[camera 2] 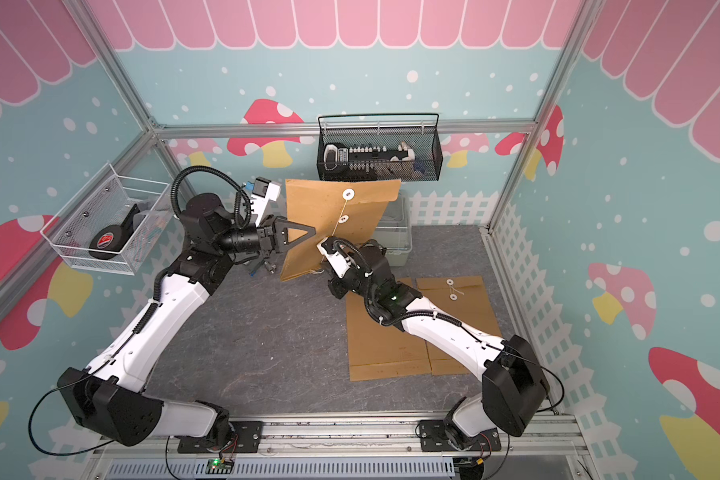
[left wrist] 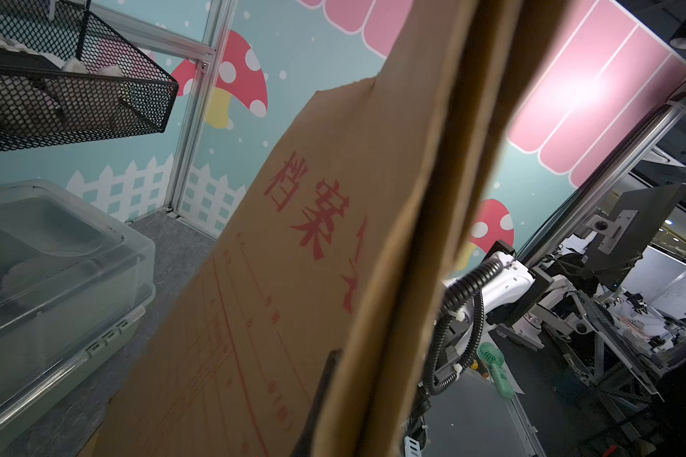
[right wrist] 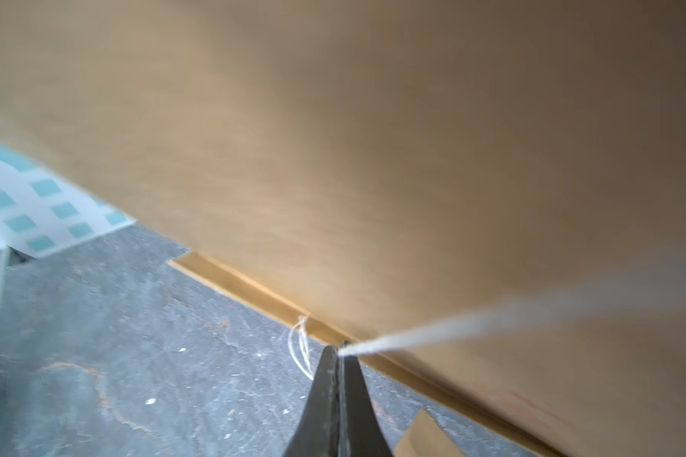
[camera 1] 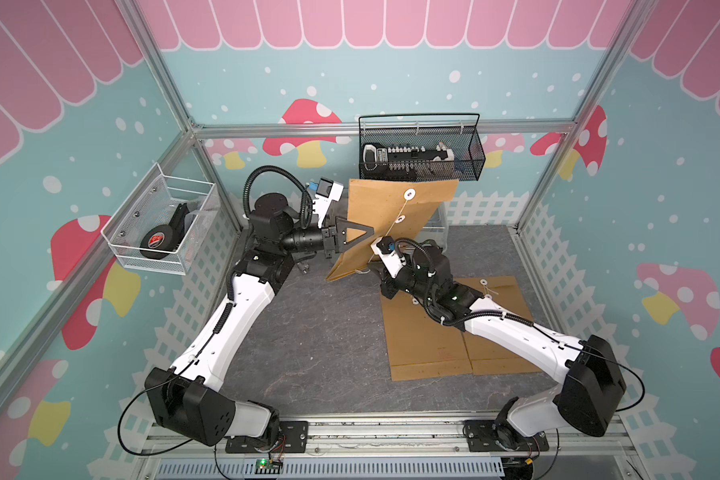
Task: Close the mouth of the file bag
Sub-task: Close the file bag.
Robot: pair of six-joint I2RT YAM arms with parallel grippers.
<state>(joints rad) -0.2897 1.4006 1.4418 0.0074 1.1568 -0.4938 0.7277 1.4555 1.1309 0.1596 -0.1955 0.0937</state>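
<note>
My left hand (camera 1: pixel 364 233) clamps the file bag (camera 1: pixel 385 208) tilted upright over the surface (camera 1: pixel 329 340), and my right hand (right wrist: pixel 339 351) pinches its string (right wrist: pixel 452 326) taut from the upper button (camera 1: pixel 409 193), so winding it round the lower button (camera 1: pixel 400 219) remains.

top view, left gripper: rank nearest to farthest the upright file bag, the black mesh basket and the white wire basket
1. upright file bag: touching, its side edge clamped in the left gripper.
2. black mesh basket: hung on the back wall, above and behind the bag.
3. white wire basket: on the left wall, out past the left arm's own wrist.
</note>
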